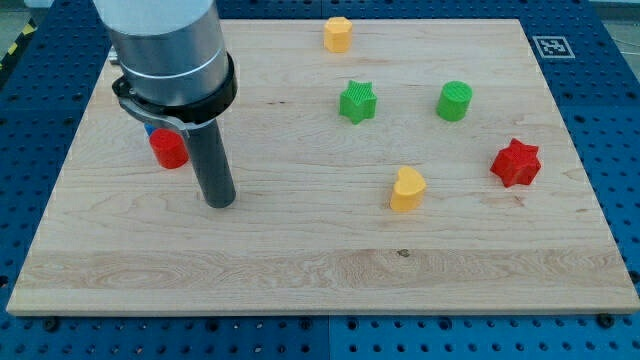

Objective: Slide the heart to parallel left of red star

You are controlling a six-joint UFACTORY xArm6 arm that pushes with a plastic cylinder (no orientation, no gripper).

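A yellow heart [407, 189] lies on the wooden board [320, 270], right of centre. The red star [516, 163] lies to the heart's right and slightly higher, near the board's right edge. My tip [220, 203] rests on the board at the view's left, far to the left of the heart. It touches no block. A red cylinder [168, 149] sits just up and left of the rod.
A green star [358, 101] and a green cylinder [455, 101] lie above the heart. A yellow block [338, 34] sits near the board's top edge. A bit of a blue block [150, 129] shows behind the arm.
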